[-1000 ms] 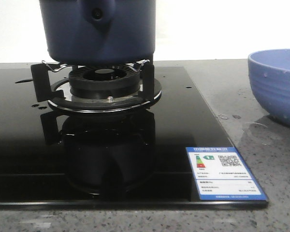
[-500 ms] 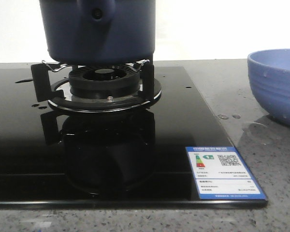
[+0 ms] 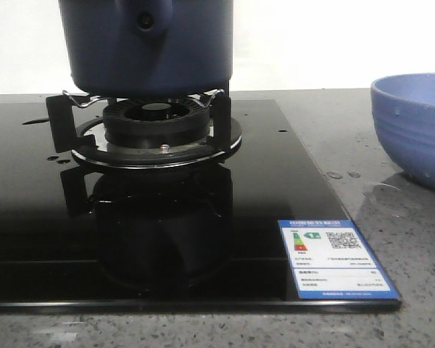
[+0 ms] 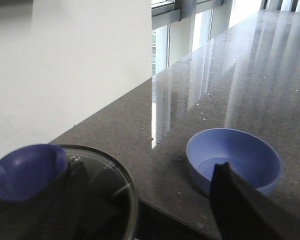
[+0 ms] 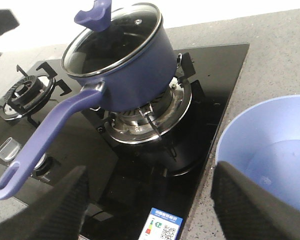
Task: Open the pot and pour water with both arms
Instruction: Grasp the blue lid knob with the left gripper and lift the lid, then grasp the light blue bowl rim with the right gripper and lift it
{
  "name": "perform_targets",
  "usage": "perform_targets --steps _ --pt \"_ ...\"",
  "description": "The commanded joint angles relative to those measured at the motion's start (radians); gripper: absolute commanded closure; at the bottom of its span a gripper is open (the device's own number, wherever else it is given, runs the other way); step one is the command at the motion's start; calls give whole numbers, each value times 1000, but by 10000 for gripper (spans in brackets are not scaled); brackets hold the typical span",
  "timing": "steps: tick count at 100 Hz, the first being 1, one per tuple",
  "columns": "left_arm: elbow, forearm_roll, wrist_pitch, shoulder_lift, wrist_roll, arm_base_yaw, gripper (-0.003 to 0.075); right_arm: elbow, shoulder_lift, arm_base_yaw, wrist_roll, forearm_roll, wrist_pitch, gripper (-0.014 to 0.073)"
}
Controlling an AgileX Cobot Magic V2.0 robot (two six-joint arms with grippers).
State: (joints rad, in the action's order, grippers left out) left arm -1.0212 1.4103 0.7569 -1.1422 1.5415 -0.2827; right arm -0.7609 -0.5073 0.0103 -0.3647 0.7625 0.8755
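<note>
The dark navy pot stands on the burner grate of the black glass hob, its handle end pointing at the front camera. In the right wrist view the pot carries a glass lid with a blue knob and a long handle. My right gripper is open and empty, above the hob's front edge, between the handle and the light blue bowl. My left gripper is open and empty left of the pot, its fingers short of the knob. Neither gripper shows in the front view.
The light blue ribbed bowl stands on the grey stone counter right of the hob; it also shows in the left wrist view. A blue energy sticker lies at the hob's front right corner. A second burner and a control knob lie left.
</note>
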Motion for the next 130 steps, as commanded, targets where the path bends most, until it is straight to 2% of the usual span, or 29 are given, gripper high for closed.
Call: perform_targets --steps 1,15,36,50,107,117,130 --pt "-92 63 -21 -45 70 -6 255 -35 -16 1 -15 41 -65 118" --pt "-159 63 -64 -122 108 -6 212 -35 -16 1 -15 41 -65 121" --pt "-183 99 -108 -209 129 -6 210 -35 -16 1 -15 41 -65 121" --pt "-193 111 -105 -271 129 -6 180 -35 -16 1 -15 41 -65 121" --pt "-193 209 -88 -371 135 -6 188 -35 -16 1 -15 41 -53 121" --pt "-193 225 -88 -371 135 -6 226 -35 -16 1 -15 41 -56 122" --pt "-193 248 -60 -371 135 -6 346 -35 -16 1 -15 41 -57 122"
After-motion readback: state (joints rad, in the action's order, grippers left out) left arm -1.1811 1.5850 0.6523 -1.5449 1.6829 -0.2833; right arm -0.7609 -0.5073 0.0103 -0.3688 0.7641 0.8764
